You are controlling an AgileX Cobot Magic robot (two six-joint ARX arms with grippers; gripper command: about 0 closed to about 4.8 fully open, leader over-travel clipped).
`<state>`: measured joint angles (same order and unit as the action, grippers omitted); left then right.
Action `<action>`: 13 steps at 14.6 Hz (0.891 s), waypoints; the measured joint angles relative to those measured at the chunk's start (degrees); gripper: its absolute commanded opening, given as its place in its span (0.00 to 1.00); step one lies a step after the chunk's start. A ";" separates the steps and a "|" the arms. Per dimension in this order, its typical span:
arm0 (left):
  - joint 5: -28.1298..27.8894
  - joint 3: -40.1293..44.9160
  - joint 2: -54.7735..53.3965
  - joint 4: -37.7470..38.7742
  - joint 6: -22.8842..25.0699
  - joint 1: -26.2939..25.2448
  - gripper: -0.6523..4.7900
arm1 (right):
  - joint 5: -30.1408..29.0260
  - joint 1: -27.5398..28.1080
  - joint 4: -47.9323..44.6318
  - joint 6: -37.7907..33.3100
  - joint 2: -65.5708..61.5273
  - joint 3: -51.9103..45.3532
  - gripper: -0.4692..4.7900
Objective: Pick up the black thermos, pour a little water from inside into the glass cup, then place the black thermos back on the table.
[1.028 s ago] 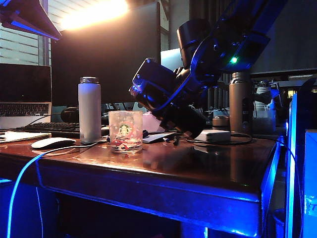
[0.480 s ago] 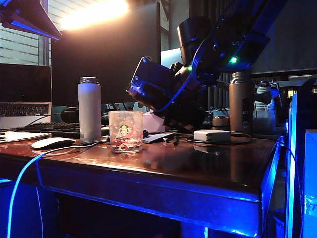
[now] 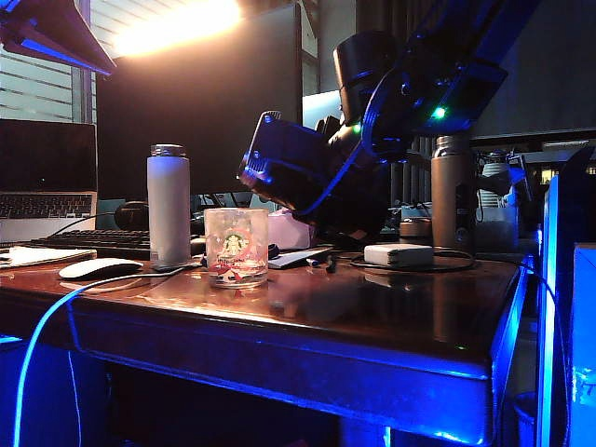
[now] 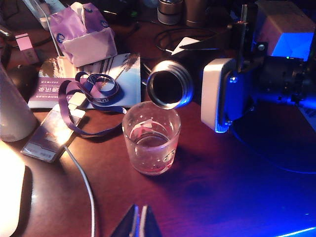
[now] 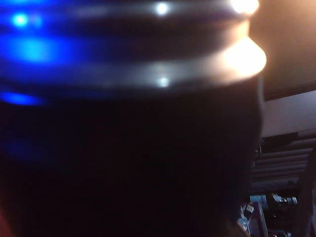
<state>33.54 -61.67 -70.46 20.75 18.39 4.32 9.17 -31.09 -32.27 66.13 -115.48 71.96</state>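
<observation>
My right gripper point(image 4: 232, 94) clamps the black thermos point(image 4: 170, 89) tilted over the glass cup point(image 4: 150, 143); I'd roll gently, while my left gripper point(image 4: 138, 224), fingers nearly together, idles above the bench point(image 4: 222, 197).

The right gripper point(image 4: 232, 84) held the black thermos point(image 4: 170, 89) tilted over the glass cup point(image 4: 150, 143) on the table point(image 4: 237, 187); the left gripper point(image 4: 137, 224) hovered near.

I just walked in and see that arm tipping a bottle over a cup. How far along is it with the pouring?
Done: the right gripper has lifted the black thermos off the table. In hand: the thermos is tipped, its open mouth above the glass cup, which seems to hold a little water; no stream shows. Left: finish pouring and set the thermos back down. The left gripper hangs shut nearby, holding nothing.
</observation>
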 measured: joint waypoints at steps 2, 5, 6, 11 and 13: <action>1.01 0.00 0.02 0.04 -0.07 0.00 0.18 | 1.38 0.00 -0.50 0.17 -0.22 0.02 0.39; 1.05 0.00 0.00 0.09 -0.22 0.00 0.18 | 2.89 -0.22 -1.29 2.05 -3.06 2.32 0.39; 1.05 0.00 0.00 0.13 -0.22 0.00 0.18 | 3.54 -0.42 -1.18 2.49 -3.48 2.95 0.39; 1.20 0.00 0.00 0.33 -0.22 0.00 0.18 | 4.02 -0.48 -1.95 6.16 -3.56 4.44 0.39; 1.20 0.00 0.00 0.31 -0.22 0.00 0.18 | 4.15 -0.46 -1.92 8.52 -3.56 4.44 0.39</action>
<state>34.74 -61.67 -70.46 21.06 18.17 4.32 13.32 -31.55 -34.20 74.65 -119.04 76.40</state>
